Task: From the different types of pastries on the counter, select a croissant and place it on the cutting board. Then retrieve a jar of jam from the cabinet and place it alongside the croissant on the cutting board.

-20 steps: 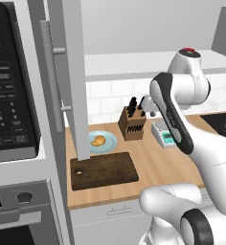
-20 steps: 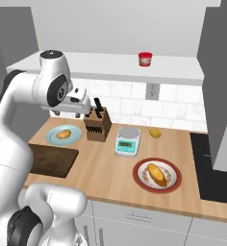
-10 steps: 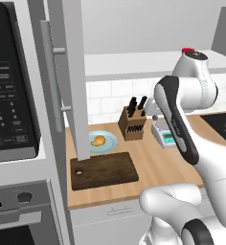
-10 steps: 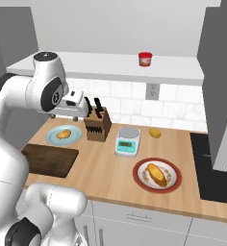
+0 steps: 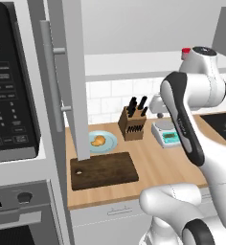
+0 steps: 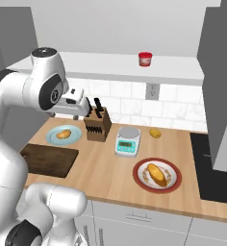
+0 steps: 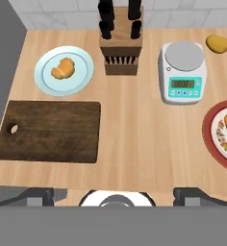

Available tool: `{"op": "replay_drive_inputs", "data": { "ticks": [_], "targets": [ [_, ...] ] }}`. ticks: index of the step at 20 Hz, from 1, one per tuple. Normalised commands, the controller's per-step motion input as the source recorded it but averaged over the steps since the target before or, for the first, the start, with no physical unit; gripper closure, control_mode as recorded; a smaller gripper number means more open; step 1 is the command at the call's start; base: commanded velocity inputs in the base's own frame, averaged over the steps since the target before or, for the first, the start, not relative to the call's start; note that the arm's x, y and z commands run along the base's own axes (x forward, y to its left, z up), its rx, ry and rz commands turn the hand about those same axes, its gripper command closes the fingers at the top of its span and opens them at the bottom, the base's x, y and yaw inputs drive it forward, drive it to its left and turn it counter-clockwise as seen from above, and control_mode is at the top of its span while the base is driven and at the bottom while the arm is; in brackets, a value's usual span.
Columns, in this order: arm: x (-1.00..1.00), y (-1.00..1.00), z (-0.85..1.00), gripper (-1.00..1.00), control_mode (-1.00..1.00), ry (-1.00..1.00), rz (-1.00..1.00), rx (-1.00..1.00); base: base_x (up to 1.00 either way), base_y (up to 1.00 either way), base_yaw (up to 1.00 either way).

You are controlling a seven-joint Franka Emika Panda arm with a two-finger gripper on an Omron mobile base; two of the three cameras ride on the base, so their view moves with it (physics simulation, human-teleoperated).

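Note:
The croissant [image 7: 62,68] lies on a pale blue plate [image 7: 81,79] at the back left of the counter [image 7: 134,134]. The dark cutting board [image 7: 50,130], bare, lies just in front of that plate, with its hole at the left end. My gripper [image 7: 118,194] hangs high over the counter's front edge, open, with nothing between its fingers. The croissant [image 6: 63,134] sits below my hand [image 6: 73,100], with the board [image 6: 50,160] in front of it. The red-lidded jam jar [image 6: 145,59] stands on the cabinet shelf. The cabinet door [image 5: 74,76] stands open.
A knife block [image 7: 119,43] stands beside the blue plate, then a scale [image 7: 182,72] and a small round yellow pastry [image 7: 217,43]. An oval pastry lies on a red-rimmed plate [image 6: 157,175]. A black microwave [image 5: 12,91] is at the left, a cooktop [image 6: 216,168] at the right.
The arm has shifted a little and the hand has drifted slightly left in the right base view. Nothing on the counter or shelf has moved.

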Motion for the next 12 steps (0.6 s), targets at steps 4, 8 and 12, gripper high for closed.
{"op": "replay_drive_inputs", "data": {
  "ticks": [4, 8, 12],
  "targets": [
    [-0.12, -0.05, 0.13, -1.0, -1.0, 0.0, 0.0, -0.01, 0.0, 0.0, 0.0],
    [-0.06, -0.1, 0.24, -1.0, -1.0, 0.0, 0.0, -0.04, 0.0, 0.0, 0.0],
    [0.0, -0.25, 0.51, -1.0, -1.0, 0.0, 0.0, -0.07, 0.0, 0.0, 0.0]
  ]
}}
